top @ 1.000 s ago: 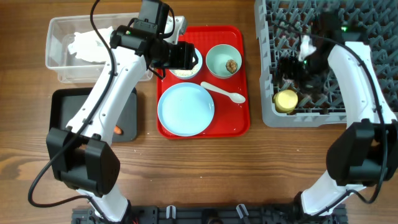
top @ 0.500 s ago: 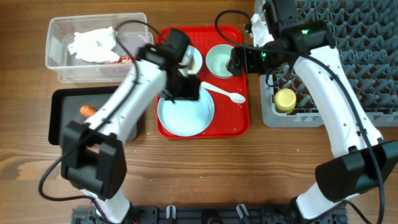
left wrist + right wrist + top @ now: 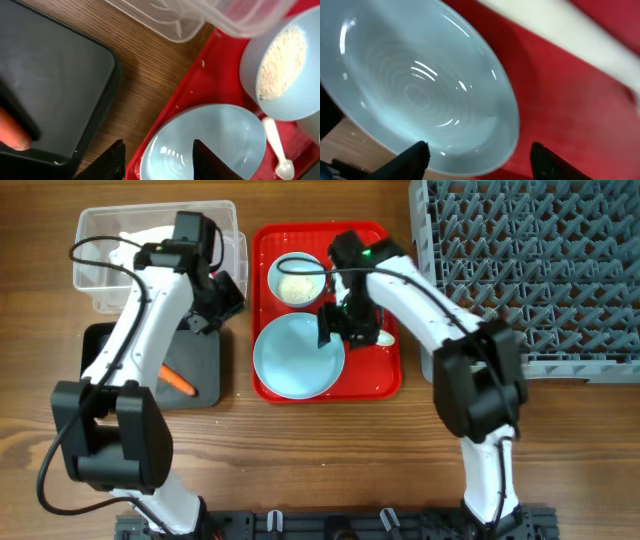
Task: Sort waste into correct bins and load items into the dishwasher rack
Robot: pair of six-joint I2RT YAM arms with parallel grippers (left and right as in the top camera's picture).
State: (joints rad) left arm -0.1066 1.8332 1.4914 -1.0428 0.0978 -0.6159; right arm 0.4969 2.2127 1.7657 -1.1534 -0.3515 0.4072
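Note:
The round light-blue plate lies on the red tray, with the pale-blue bowl of white rice behind it. My right gripper is open and empty, low over the plate's right rim; its fingertips straddle the rim in the right wrist view. My left gripper is open and empty, between the clear tub and the tray; it looks down on the plate and rice bowl. The carrot lies in the black tray. The white napkin is in the tub. The mint-green bowl's edge shows at the left wrist view's right edge; the yellow cup does not show.
The grey dishwasher rack fills the right back. A white spoon lies on the red tray right of the plate, also in the left wrist view. Bare wooden table runs along the front.
My left gripper has drawn back from over the plate to the tub's corner. My right gripper has moved from the mint-green bowl's place down to the plate's right rim. The yellow cup no longer shows.

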